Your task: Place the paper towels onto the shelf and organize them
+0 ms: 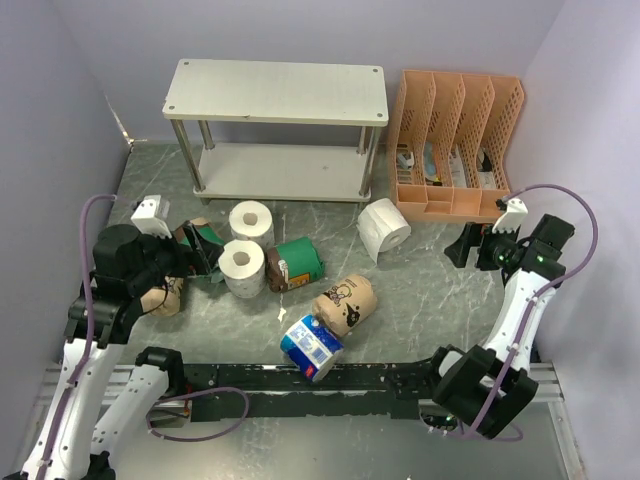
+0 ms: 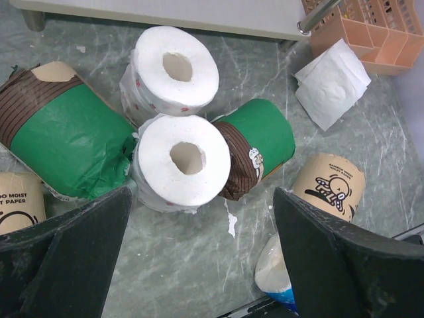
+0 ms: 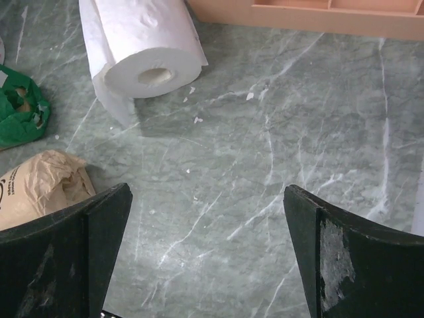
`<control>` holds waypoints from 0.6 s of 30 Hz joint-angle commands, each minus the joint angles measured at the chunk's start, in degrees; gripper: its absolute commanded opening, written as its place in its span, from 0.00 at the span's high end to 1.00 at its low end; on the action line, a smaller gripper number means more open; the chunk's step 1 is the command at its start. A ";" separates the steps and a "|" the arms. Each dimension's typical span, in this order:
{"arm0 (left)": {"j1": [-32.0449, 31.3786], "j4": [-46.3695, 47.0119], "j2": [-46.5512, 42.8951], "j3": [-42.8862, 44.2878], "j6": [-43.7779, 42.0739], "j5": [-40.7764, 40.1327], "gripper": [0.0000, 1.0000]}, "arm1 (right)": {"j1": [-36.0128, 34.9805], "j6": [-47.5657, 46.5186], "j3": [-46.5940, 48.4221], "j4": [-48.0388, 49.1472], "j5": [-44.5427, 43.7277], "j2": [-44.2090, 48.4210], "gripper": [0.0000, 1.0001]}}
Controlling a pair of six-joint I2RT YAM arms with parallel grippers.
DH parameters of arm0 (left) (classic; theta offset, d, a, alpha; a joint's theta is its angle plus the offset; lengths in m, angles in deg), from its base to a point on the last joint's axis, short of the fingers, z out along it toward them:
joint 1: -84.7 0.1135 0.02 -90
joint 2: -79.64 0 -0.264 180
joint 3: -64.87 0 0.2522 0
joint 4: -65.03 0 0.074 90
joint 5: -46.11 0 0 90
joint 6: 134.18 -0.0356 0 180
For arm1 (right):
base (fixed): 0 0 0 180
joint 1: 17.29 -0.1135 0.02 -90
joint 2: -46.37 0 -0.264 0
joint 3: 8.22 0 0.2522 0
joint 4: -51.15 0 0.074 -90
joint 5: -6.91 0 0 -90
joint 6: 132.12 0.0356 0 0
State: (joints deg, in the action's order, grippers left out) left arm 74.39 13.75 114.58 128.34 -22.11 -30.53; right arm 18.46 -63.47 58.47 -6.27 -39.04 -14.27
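Observation:
Several paper towel rolls lie on the marble table in front of the empty shelf (image 1: 275, 92). Two bare white rolls (image 1: 251, 222) (image 1: 242, 266) stand on end, with a green roll (image 1: 298, 262) beside them. A second green roll (image 1: 208, 236) and a tan roll (image 1: 165, 298) lie at the left. My left gripper (image 1: 200, 262) is open and empty, above the near white roll (image 2: 182, 162). Another tan roll (image 1: 345, 303) and the blue-and-white roll (image 1: 311, 347) lie nearer. A third white roll (image 1: 384, 228), partly unwound, lies right of the shelf. My right gripper (image 1: 462, 245) is open and empty, with this roll (image 3: 142, 50) ahead of it.
An orange slotted file organizer (image 1: 455, 145) stands right of the shelf and shows at the top of the right wrist view (image 3: 311, 13). Purple walls close in left, back and right. Small paper scraps (image 2: 232, 225) lie on the table.

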 commanded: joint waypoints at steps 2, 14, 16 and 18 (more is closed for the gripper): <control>-0.43 1.27 1.20 0.08 -0.54 0.61 0.01 | 1.14 3.48 -0.33 2.29 -2.99 4.68 0.00; 0.36 1.25 2.11 -0.01 -0.22 -0.87 0.00 | 9.49 1.27 -0.59 1.41 0.52 -2.99 0.00; 0.33 1.07 2.28 0.03 -0.06 -1.00 0.00 | 9.05 -0.44 -0.52 0.46 3.03 -1.94 0.00; 0.46 1.00 2.20 0.03 0.12 -1.68 0.00 | 8.03 2.12 -1.91 2.76 2.49 0.55 0.00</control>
State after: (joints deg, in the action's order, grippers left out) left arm 74.52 13.75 116.77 128.37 -22.09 -30.83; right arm 27.53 -60.26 56.52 -3.91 -40.70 -18.01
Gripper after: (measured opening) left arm 0.994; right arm 0.999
